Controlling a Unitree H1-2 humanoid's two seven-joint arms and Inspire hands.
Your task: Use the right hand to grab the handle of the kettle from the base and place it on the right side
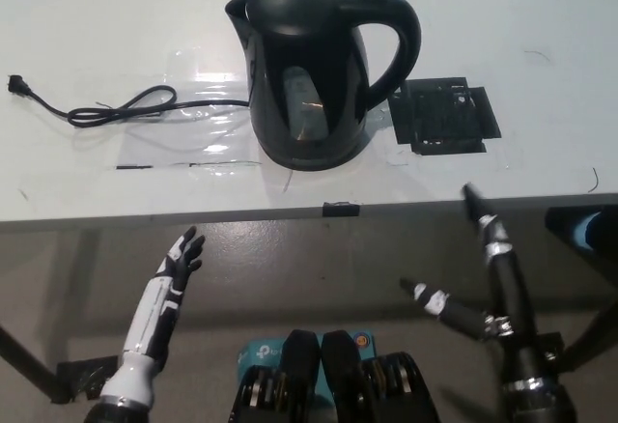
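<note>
Black electric kettle (311, 75) stands upright on the white table (541, 17), near the middle of the view. Its spout points to picture left; its handle (401, 42) arches out toward picture right. The base beneath it is hidden by the kettle body and cannot be made out separately. A black power cord (126, 109) runs from the kettle's foot across the table to picture left, ending in a plug (15, 83) near the edge of the view. Clear tape (208, 119) lies under part of the cord. Just beside the kettle on picture right, a rectangular patch of black tape (446, 116) marks the table surface.

Right robot hand (468, 268), black, sits below the table's front edge, well apart from the kettle, released, fingers spread, grasping nothing. Left robot hand (179, 261), white, rests at lower left, likewise below the table edge, fingers extended and apart, grasping nothing.
</note>
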